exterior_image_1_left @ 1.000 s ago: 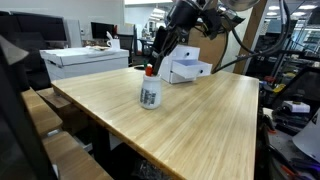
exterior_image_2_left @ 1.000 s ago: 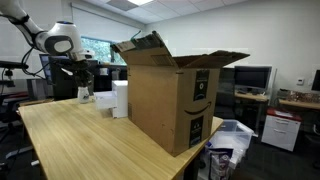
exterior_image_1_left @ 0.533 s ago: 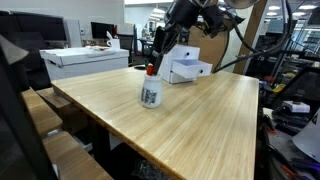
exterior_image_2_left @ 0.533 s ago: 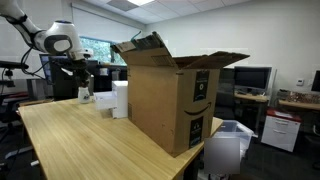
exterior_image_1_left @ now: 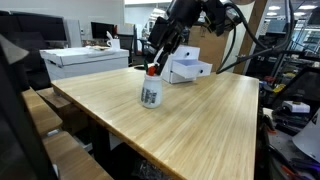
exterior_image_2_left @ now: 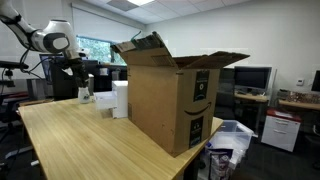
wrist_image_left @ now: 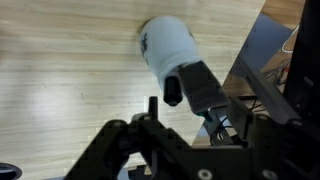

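The tool hangs close over an upright white plastic bottle on the light wooden worktop, and it is more than half open.

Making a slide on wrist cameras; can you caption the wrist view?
Black claw hangs close over a white plastic bottle standing on a light wooden tabletop.

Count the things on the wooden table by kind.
bottle: 1
boxes: 2, the white box and the cardboard box
total: 3
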### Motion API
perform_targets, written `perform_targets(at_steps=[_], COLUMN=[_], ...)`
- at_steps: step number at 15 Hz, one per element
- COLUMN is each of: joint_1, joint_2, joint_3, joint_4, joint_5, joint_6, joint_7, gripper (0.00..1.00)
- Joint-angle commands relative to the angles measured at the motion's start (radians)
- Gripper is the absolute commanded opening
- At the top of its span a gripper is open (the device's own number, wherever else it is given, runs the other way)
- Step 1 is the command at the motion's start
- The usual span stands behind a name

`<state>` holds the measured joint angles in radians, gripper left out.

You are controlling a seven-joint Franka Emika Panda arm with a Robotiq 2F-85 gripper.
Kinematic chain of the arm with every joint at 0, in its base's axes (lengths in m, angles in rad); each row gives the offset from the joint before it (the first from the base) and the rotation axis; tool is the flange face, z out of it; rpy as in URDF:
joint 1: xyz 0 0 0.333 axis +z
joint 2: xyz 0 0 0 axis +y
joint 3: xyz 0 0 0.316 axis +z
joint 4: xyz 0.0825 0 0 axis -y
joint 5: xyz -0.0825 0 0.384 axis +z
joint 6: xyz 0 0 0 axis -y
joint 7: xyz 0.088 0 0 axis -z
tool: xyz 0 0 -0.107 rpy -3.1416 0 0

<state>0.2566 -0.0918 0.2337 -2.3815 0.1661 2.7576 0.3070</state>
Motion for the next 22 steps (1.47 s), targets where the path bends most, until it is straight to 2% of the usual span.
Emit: perform_targets(at_steps=[1, 2, 6, 12, 16, 17, 19, 22], joint_1=[-0.041, -0.057, -0.062, -0.022, -0.012, -0.016, -0.015, -0.021], joint_2=[-0.045, -0.056, -0.076, -0.078, -0.077, -0.077, -0.077, -0.071], joint_3=[0.010, 0.009, -0.009, 0.002, 0.013, 0.017, 0.026, 0.030], joint_4=[-0.009, -0.007, 0.007, 0.025, 0.024, 0.019, 0.014, 0.006], joint_5=[-0.072, -0.102, -0.034, 0.057, 0.060, 0.043, 0.036, 0.016], joint_6=[-0.064, -0.092, -0.211, -0.275, -0.288, -0.277, -0.256, -0.194], joint_7=[0.135, 0.187, 0.136, 0.080, 0.089, 0.105, 0.113, 0.123], gripper=[0.96, 1.00, 1.00, 1.00, 1.00, 0.75, 0.70, 0.48])
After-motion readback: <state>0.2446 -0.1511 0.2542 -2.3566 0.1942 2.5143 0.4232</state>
